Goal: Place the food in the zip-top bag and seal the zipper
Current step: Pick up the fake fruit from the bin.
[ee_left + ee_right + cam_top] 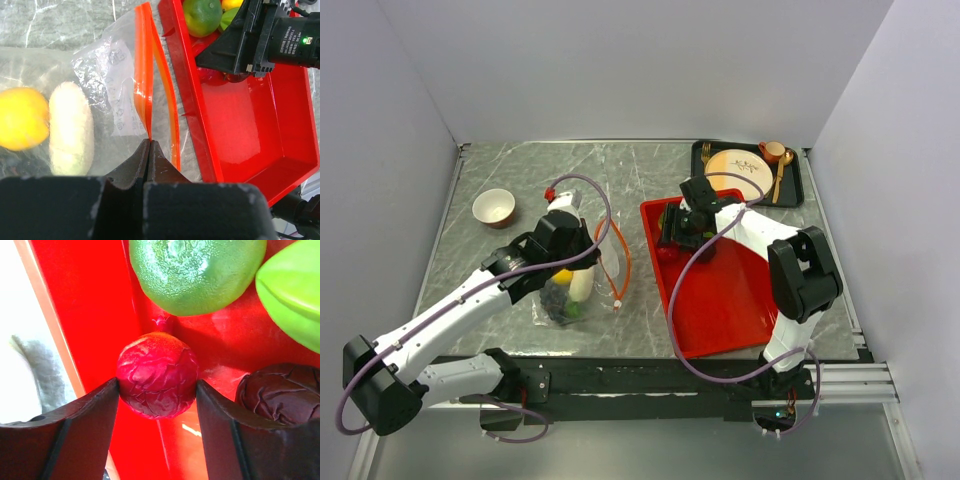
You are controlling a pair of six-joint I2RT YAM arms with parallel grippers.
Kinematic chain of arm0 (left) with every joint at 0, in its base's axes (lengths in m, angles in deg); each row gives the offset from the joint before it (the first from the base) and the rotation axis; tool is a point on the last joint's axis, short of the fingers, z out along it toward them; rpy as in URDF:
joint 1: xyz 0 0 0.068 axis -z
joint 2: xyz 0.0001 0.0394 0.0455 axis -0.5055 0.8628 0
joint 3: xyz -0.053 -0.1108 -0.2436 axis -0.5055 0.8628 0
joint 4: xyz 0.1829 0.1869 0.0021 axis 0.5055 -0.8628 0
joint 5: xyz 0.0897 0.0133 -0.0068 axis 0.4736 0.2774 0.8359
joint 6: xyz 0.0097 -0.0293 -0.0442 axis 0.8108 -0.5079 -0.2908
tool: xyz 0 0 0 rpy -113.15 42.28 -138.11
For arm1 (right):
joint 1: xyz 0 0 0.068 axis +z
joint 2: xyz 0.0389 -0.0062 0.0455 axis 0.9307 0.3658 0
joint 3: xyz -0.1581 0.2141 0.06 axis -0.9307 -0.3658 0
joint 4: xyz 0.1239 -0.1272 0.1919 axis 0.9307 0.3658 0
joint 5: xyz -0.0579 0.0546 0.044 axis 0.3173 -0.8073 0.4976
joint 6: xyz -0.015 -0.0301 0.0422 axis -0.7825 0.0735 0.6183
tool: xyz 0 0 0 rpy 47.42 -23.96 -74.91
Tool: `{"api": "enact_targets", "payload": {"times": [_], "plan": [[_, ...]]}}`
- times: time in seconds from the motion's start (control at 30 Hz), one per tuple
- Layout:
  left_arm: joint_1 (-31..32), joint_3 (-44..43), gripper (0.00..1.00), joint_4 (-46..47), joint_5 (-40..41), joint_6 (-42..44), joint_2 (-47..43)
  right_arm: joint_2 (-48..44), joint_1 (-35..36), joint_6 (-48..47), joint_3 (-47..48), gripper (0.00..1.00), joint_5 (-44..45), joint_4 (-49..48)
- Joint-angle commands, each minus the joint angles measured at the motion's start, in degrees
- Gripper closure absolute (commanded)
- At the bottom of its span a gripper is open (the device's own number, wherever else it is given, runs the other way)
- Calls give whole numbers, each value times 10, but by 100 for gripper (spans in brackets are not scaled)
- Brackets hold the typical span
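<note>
Left gripper (149, 150): fingers pressed together on the middle of the zipper's left lip, lifting that lip of the zip-top bag (107, 75) so the mouth gapes toward the red tray (250, 135).
Right gripper (156, 386): fingers clamped on both sides of a red wrinkled toy fruit (156, 365), close to the tray's left wall.
In the bag: a yellow toy fruit (22, 119) and a white toy vegetable (71, 127), side by side.
Left in the tray: a green lime (197, 270), a pale green piece (295, 290), a dark purple piece (280, 390).
Doing it well: lift straight up, clear of the tray wall and the lime just beside. Carry across and release well past the orange strip. The film looks floppy and may sag shut, so the left pinch should not slacken.
Table (520, 165): grey, marbled, glossy. The bag lies on it just beside the tray.
Room: plain white walls. A small bowl (493, 207) sits far left and a black tray (798, 192) with a plate far right.
</note>
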Motion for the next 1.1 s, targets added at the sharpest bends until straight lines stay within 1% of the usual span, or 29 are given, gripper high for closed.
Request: {"api": "enact_targets", "payload": {"times": [0.0,0.03,0.07,0.13,0.17,0.23,0.43,0.73,0.87,1.07], "plan": [[3,-8,99,3,9,-3,-9,4,-4,-11,-7,43,-15,-20],[3,-8,99,1,9,-3,-10,6,-5,-11,-7,44,-19,-23],[3,-8,99,-1,12,-4,-13,8,-5,-11,-9,49,-22,-24],[3,-9,99,-9,15,-7,-15,8,-5,-12,-13,53,-30,-28],[2,-8,99,-9,17,-7,-19,7,-5,-12,-16,59,-31,-30],[3,-2,99,-6,17,-8,-23,3,-5,-12,-21,64,-34,-35],[3,4,99,-3,13,-12,-27,-36,-4,-24,-32,64,-14,-29],[3,-5,99,-2,10,-7,-16,-132,-4,-31,-39,64,28,0],[2,-4,99,-3,12,-7,-18,-170,-5,-23,-46,64,14,2],[2,2,99,7,8,-10,-20,-233,-5,-1,-57,62,-37,-11]]}}
